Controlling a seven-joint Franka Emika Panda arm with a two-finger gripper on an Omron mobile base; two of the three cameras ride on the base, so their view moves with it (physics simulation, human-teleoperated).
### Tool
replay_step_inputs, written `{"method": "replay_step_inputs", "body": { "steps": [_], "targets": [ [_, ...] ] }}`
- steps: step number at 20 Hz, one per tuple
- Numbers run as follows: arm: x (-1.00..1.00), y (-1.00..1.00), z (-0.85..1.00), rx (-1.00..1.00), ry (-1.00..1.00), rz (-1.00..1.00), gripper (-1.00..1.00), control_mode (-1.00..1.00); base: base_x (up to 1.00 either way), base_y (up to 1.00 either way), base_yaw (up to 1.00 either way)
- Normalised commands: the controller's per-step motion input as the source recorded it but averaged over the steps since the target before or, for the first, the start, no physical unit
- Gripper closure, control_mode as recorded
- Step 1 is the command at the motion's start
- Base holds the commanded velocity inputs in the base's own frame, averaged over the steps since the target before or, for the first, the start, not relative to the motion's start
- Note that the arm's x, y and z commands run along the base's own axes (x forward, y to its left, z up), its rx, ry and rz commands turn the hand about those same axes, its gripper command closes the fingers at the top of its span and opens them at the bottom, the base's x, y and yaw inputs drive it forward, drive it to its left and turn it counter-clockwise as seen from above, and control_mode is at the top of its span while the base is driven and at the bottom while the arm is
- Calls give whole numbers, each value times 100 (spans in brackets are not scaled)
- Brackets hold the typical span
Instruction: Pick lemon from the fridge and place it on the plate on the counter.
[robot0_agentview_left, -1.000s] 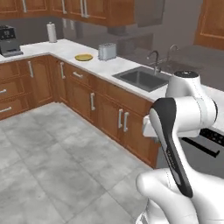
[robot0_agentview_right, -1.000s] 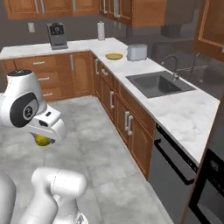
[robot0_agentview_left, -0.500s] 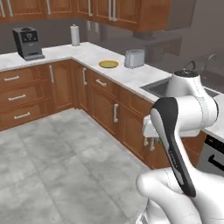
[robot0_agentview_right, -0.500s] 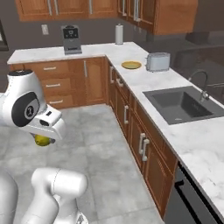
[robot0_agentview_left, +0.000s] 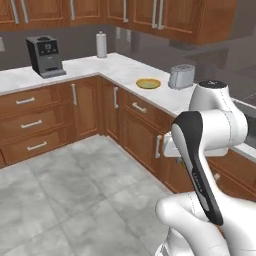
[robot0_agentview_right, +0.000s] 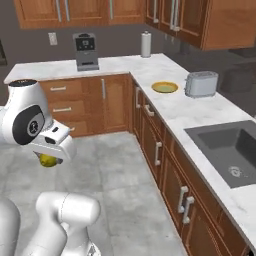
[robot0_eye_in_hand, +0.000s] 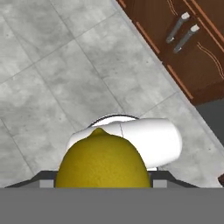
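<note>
Counter (robot0_agentview_right: 175, 112): one plate (robot0_agentview_right: 164, 87); end effector (robot0_agentview_right: 48, 159) grips one lemon (robot0_eye_in_hand: 102, 162) (over floor).

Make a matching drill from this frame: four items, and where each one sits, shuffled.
Items:
1. lemon
2. plate
3. coffee machine
4. paper towel roll

Places:
A. counter just left of the toaster
B. in the tool, above the floor
C. far corner of the counter
D. back counter, above the drawers

Pairs: 1-B, 2-A, 3-D, 4-C
</note>
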Motion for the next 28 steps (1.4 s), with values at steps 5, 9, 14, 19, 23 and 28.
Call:
{"method": "replay_step_inputs", "body": {
  "steps": [5, 9, 14, 19, 23, 28],
  "targets": [
    [0, 0, 0, 0, 0, 0, 100, 100, 100, 80, -8],
    [0, 0, 0, 0, 0, 0, 100, 100, 100, 99, -26],
    [0, 0, 0, 0, 0, 0, 100, 100, 100, 86, -36],
    [0, 0, 0, 0, 0, 0, 100, 100, 96, 96, -49],
    [0, 0, 0, 0, 0, 0, 100, 100, 84, 88, -58],
    [0, 0, 0, 0, 0, 0, 100, 100, 78, 87, -59]
  ]
}}
